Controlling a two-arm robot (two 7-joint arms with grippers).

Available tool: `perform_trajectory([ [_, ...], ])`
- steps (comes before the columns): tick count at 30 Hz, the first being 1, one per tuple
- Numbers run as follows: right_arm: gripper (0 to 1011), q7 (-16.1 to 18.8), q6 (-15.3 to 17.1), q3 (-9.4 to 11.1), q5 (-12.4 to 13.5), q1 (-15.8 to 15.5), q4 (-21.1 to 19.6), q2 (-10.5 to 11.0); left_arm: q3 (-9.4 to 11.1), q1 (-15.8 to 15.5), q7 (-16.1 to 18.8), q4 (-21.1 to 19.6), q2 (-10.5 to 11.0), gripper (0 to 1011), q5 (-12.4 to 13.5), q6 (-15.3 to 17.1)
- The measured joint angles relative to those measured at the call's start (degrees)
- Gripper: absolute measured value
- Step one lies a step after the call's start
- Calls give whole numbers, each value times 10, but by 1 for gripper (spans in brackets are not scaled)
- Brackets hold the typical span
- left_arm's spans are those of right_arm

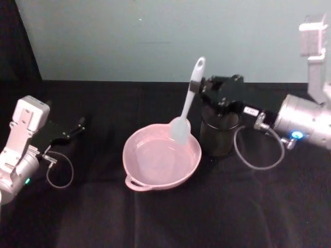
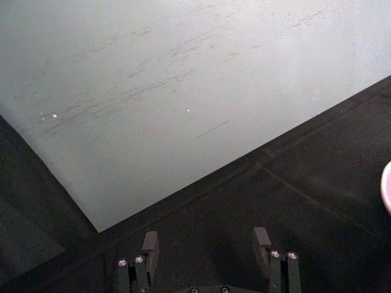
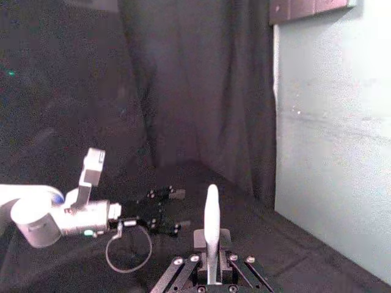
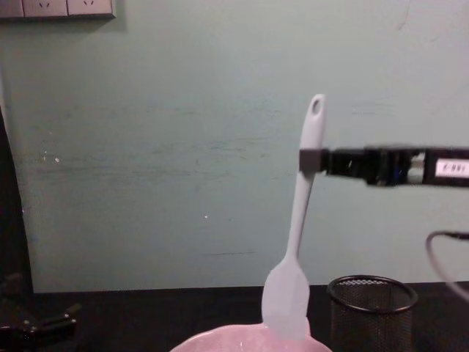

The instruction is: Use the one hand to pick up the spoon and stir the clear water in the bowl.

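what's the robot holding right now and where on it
The right gripper holds the spoon high on its handle, near the top end; the left gripper holds nothing.

Behind the work you have a pale blue-green wall (image 1: 155, 36), lightly scratched and dotted with a few small bright specks. A black cloth (image 1: 170, 217) covers the table in front of the wall and runs right up to its foot. High on the wall, near its left end, you can see white socket plates (image 4: 58, 7). A black curtain (image 3: 195, 91) hangs in folds against the wall's left end. The light is dim.
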Motion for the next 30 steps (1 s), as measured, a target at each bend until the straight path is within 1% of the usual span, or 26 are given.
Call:
perform_trajectory([
  [1, 111, 2, -4, -3, -3, 1, 4, -2, 0, 0, 0, 0, 0, 1011, 0, 0],
  [3, 111, 9, -17, -17, -17, 3, 24, -12, 0, 0, 0, 0, 0, 1011, 0, 0],
  [5, 111, 12, -19, -20, -20, 3, 29, -14, 0, 0, 0, 0, 0, 1011, 0, 0],
  [8, 111, 24, -33, -30, -29, 5, 52, -25, 0, 0, 0, 0, 0, 1011, 0, 0],
  [11, 111, 41, -55, -44, -45, 10, 85, -41, 0, 0, 0, 0, 0, 1011, 0, 0],
  [13, 111, 45, -61, -49, -52, 14, 99, -49, 0, 0, 0, 0, 0, 1011, 0, 0],
  [14, 111, 49, -66, -55, -59, 18, 112, -57, 0, 0, 0, 0, 0, 1011, 0, 0],
  [18, 111, 56, -71, -64, -71, 25, 136, -75, 0, 0, 0, 0, 0, 1011, 0, 0],
  [21, 111, 62, -71, -67, -74, 26, 140, -81, 0, 0, 0, 0, 0, 1011, 0, 0],
  [30, 111, 75, -61, -76, -74, 21, 134, -86, 0, 0, 0, 0, 0, 1011, 0, 0],
])
